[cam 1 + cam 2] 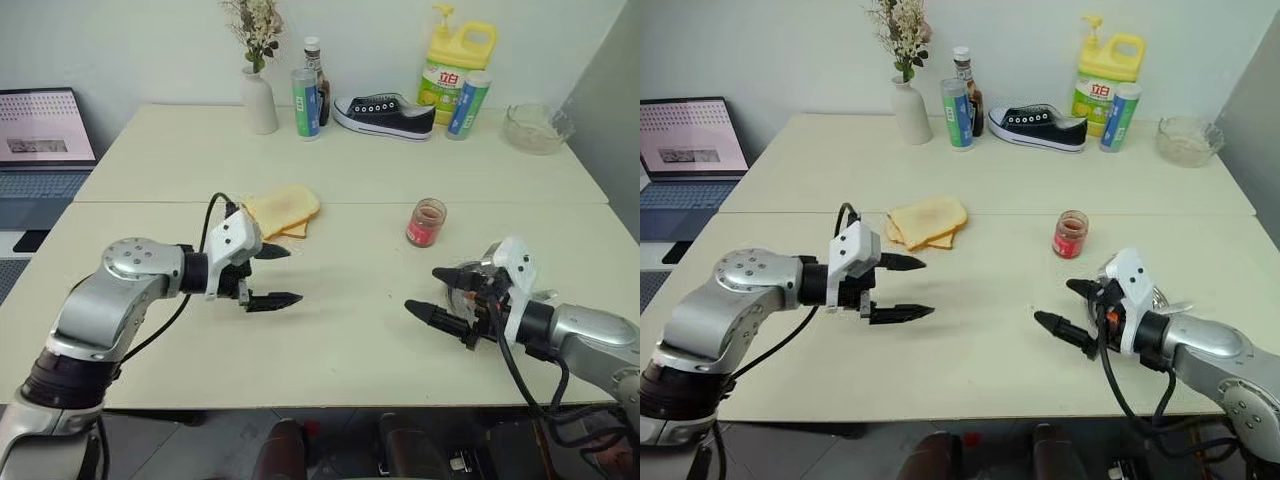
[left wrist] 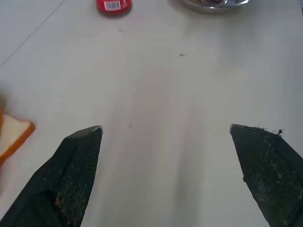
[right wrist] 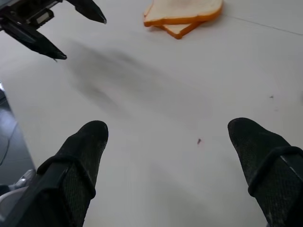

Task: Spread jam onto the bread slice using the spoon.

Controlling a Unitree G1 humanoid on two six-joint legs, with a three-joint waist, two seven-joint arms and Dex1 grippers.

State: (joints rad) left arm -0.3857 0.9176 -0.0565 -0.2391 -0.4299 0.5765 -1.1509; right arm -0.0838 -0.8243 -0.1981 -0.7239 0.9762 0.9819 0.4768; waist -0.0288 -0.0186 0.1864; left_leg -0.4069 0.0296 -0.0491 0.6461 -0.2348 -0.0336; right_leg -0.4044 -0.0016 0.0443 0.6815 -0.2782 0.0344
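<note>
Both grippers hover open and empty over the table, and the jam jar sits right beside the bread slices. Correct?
Not quite. The jam jar stands well apart from the bread slices, nearer the right gripper, as the left eye view shows. Both grippers, left gripper included, do hover open and empty.

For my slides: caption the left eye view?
Both grippers, left and right, open over the table, bread and jam jar untouched.

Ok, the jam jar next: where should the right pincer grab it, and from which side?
Take the jam jar around its glass wall, below the rim. It stands upright on the table with bare table around it, so I'd bring the open right pincer in level from the robot's side, probably with a finger on each flank.
</note>
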